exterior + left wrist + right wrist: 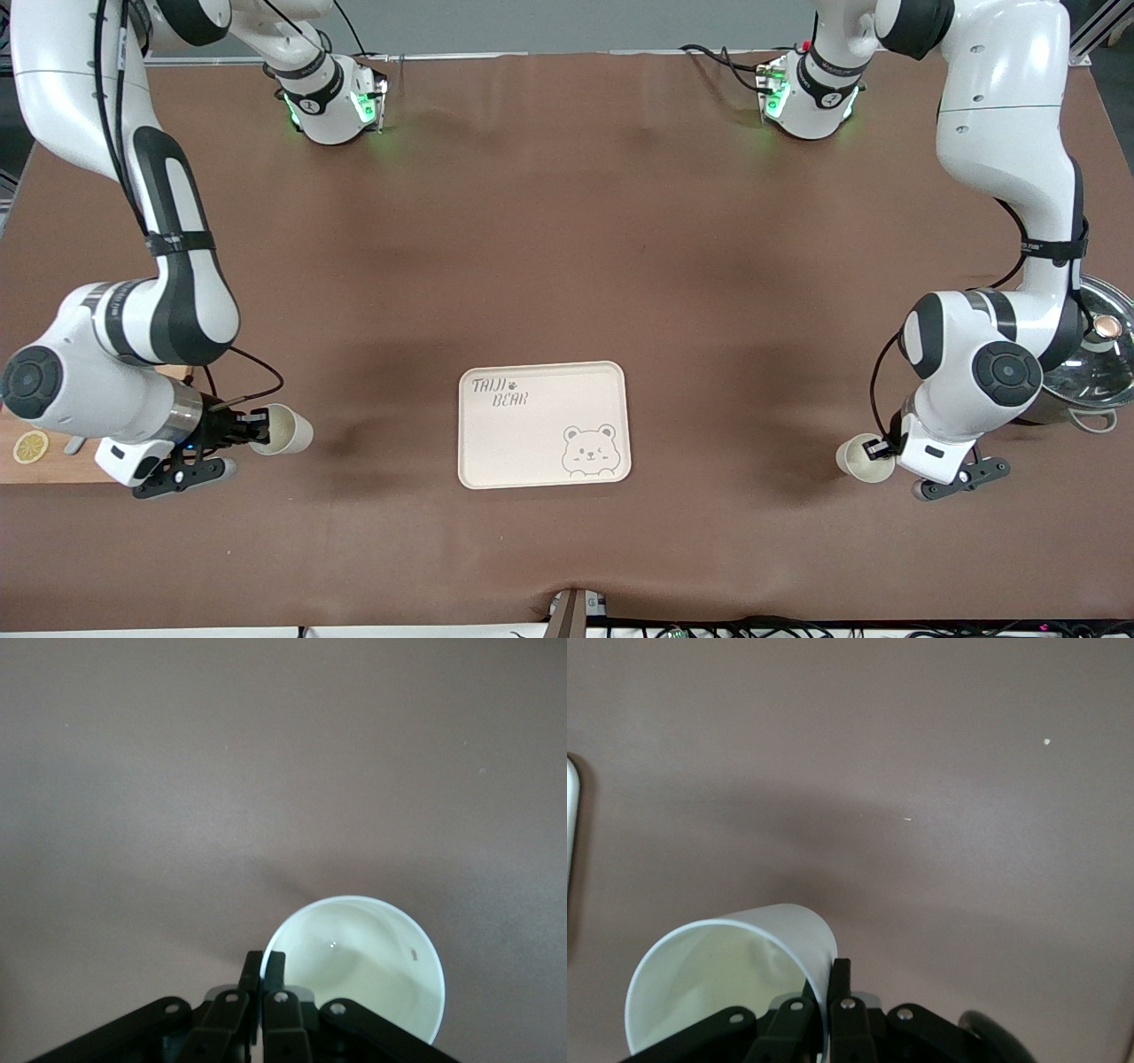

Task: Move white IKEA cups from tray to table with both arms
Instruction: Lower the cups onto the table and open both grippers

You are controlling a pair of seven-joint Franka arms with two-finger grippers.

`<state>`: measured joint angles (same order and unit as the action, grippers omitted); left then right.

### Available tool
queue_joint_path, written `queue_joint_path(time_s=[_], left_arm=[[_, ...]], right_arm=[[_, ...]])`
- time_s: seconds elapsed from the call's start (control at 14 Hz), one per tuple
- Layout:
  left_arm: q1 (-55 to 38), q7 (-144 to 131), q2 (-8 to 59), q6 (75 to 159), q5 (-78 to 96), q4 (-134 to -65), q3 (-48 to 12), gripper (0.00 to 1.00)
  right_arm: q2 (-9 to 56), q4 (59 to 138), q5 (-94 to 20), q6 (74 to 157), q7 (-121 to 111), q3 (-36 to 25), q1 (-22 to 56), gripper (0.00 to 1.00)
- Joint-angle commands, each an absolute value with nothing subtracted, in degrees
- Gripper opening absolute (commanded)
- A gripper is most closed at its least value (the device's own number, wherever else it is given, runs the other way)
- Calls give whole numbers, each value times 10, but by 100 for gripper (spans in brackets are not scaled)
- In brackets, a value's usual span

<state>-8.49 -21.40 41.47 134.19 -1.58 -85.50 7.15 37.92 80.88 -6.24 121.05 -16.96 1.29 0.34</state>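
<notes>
Two white IKEA cups are each pinched by the rim wall, one finger inside and one outside. My right gripper point(259, 431) is shut on one cup point(285, 430), held tilted over the brown table toward the right arm's end, beside the tray. In the right wrist view the gripper point(830, 979) clamps that cup's point(731, 979) wall. My left gripper point(880, 449) is shut on the other cup point(861, 459) over the table toward the left arm's end. The left wrist view shows the gripper point(263, 967) on that cup's point(368, 970) rim.
A cream bear-printed tray point(523, 443) lies on the table between the two cups; its edge point(570, 828) shows in the right wrist view. A wooden board with a lemon slice point(31, 446) lies under the right arm. A lidded metal pot point(1099, 359) stands by the left arm.
</notes>
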Motion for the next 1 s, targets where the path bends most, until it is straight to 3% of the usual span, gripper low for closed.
queue_joint_path(time_s=[0.0, 0.21, 0.29, 0.36, 0.57, 0.71, 0.93], left_arm=[[-83, -207, 416, 1352, -7, -860, 68, 0], [-83, -207, 424, 1353, -6, -860, 68, 0], [-83, -207, 425, 1353, -6, -860, 68, 6], [-83, -207, 426, 1353, -5, -859, 68, 15], [-77, -206, 425, 1353, 6, -857, 68, 67], [-76, -205, 423, 1353, 7, -853, 68, 96], [-74, -196, 415, 1353, 7, -850, 68, 100]], right_arm=[[368, 865, -73, 1259, -216, 22, -18, 0], [369, 879, -73, 1262, -239, 22, -30, 0], [373, 879, -73, 1266, -244, 22, -32, 0], [376, 879, -73, 1273, -248, 22, -33, 0], [388, 880, -73, 1292, -248, 22, -33, 0], [398, 879, -73, 1306, -248, 22, -30, 0], [413, 879, -72, 1329, -248, 22, -28, 0]])
